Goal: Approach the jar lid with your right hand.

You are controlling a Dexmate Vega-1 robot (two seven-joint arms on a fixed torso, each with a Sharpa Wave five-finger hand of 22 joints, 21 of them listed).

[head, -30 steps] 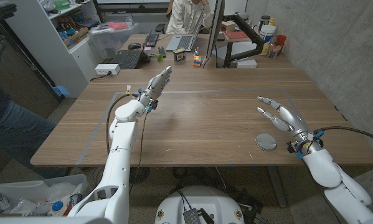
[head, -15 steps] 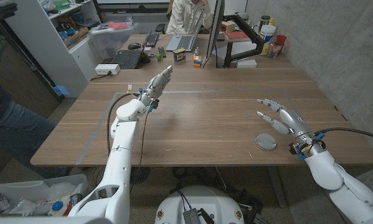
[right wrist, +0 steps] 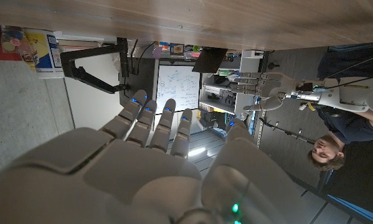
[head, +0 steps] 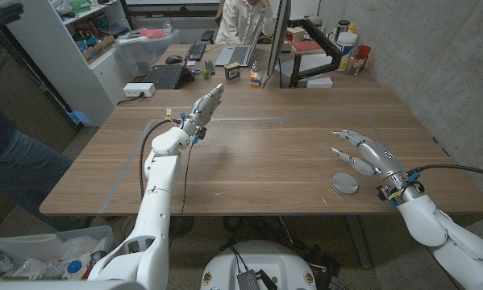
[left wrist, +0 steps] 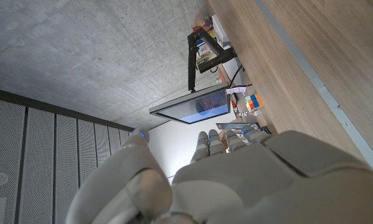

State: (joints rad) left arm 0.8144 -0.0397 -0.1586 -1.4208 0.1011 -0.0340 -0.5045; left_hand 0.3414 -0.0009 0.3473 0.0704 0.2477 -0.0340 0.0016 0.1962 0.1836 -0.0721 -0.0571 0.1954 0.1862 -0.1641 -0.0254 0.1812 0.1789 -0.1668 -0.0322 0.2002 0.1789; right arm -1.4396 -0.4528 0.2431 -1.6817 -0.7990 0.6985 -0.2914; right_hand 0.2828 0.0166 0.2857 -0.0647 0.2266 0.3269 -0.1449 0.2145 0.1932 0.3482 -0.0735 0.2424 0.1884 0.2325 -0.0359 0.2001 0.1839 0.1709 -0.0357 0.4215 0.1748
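Head view: jar lid [head: 344,184] lies flat on the desk [head: 265,153], just beside the right hand [head: 368,158], whose fingers [head: 343,134] are spread, holding nothing. Left hand [head: 205,109] is raised, fingers straight, empty. Right wrist view adds a person [right wrist: 351,143].

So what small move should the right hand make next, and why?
Probably lower the right hand a little toward the lid. Its fingers are spread and hold nothing, and the lid lies on the table just beside them, toward the near edge.
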